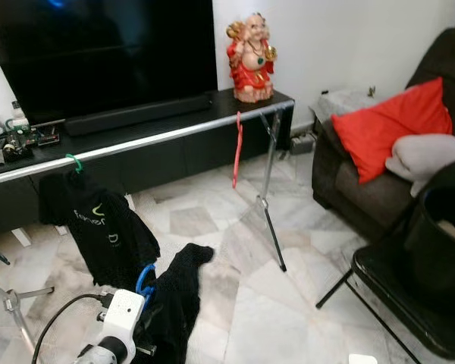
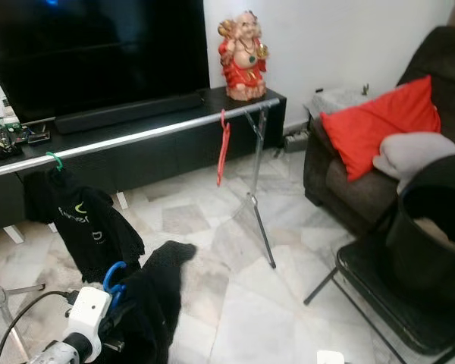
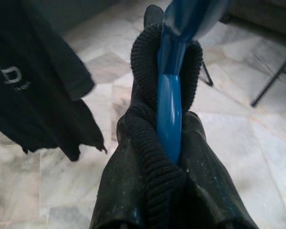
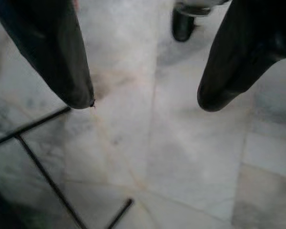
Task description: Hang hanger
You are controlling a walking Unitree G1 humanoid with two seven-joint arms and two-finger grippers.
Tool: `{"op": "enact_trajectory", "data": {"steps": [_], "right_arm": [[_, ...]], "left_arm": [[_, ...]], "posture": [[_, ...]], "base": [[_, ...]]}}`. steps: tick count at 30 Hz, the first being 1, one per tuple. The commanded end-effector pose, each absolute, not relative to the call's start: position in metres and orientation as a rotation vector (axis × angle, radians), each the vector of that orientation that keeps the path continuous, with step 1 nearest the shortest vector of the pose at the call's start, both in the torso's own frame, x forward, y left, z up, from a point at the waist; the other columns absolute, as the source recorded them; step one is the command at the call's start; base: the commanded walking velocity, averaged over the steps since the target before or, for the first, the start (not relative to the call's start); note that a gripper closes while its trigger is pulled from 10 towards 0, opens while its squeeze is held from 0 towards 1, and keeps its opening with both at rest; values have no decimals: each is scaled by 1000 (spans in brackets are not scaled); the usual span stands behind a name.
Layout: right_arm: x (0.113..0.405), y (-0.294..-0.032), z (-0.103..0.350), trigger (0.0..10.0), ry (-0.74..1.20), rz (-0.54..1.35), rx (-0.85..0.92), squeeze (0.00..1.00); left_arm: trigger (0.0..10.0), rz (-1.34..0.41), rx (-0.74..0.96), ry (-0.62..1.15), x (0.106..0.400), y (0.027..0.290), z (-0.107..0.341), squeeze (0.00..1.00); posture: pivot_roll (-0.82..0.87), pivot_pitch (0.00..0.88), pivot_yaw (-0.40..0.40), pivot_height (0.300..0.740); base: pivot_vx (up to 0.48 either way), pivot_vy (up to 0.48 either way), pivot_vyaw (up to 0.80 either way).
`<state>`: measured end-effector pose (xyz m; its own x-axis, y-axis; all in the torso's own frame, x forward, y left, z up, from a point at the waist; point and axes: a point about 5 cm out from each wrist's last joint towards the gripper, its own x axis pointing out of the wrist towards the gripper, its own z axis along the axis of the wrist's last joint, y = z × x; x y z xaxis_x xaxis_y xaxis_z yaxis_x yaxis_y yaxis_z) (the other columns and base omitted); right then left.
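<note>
On the left, a black T-shirt (image 1: 98, 227) is hanging from a green hanger (image 1: 75, 163) hooked over the silver rail (image 1: 159, 137), which is running across in front of the dark TV desk (image 1: 174, 155). Low down and just right of that shirt, the left hand (image 1: 140, 299) is holding a blue hanger (image 1: 145, 279) with a black garment (image 1: 174, 299) draped on it; the garment is trailing down to the marble floor (image 1: 273, 318). The left wrist view is showing the blue hanger's hook rising out of the garment's ribbed collar, but whether the fingers are clamped on it I cannot tell. Further right, a red hanger (image 1: 237, 150) is dangling bare from the rail, near its stand (image 1: 269, 189). Behind it a red figurine (image 1: 250, 57) is standing on the desk. At the right a red cushion (image 1: 394, 125) is lying on a dark sofa (image 1: 364, 189). The right hand (image 4: 143, 102) is hanging over the floor with its fingers (image 4: 62, 62) spread wide, holding nothing.
</note>
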<state>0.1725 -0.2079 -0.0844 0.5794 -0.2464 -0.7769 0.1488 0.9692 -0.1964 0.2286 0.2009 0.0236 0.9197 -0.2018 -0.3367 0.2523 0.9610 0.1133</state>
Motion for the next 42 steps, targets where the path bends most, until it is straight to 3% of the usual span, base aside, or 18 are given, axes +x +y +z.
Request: {"op": "enact_trajectory", "data": {"steps": [1, 23, 42], "right_arm": [[173, -206, -85, 10000, 928, -224, -117, 0], [177, -202, -83, 10000, 921, -203, -134, 0], [177, -201, -84, 10000, 927, -204, -137, 0]], "left_arm": [[10000, -225, 176, 309, 232, 204, 29, 0], [10000, -242, 156, 305, 236, 197, 30, 0], [10000, -231, 144, 309, 236, 196, 32, 0]], "posture": [[65, 0, 43, 740], [68, 0, 42, 740], [74, 0, 38, 740]], "base": [[330, 0, 0], [340, 0, 0], [480, 0, 0]]}}
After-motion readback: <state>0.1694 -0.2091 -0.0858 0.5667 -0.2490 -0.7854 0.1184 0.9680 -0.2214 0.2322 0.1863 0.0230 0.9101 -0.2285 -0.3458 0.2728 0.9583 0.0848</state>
